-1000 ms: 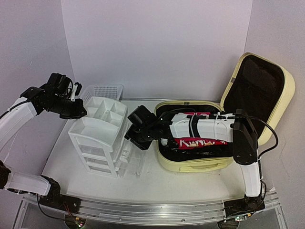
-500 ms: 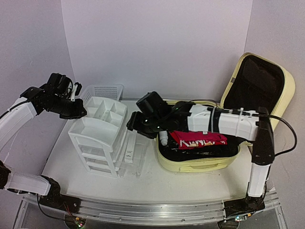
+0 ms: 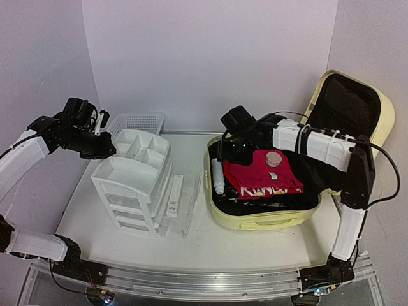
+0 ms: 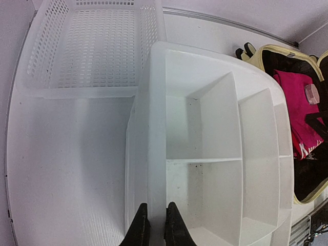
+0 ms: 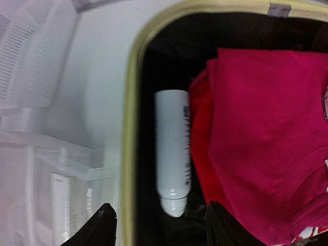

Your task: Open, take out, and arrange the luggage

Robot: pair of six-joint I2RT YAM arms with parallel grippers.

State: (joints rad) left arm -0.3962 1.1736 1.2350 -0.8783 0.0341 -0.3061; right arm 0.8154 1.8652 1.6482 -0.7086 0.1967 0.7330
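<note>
Top view: the luggage (image 3: 268, 220) lies open at the right of the bench (image 3: 223, 248), lid raised. Taking things out looks to be the step in hand.
Left wrist: the left pincer (image 4: 155, 229) is nearly closed astride the drawer unit's (image 4: 205, 128) rim; I cannot tell whether it grips.
Right wrist: the right pincer (image 5: 164, 225) is spread and empty above a white bottle (image 5: 172, 148), which lies between the luggage wall and a red garment (image 5: 266, 143).
Next move: probably descend and close across the bottle, where room beside the wall is tight.

luggage (image 3: 268, 220) pale yellow (black lining) | shirt (image 3: 258, 171) magenta, white print | bottle (image 5: 171, 148) white
</note>
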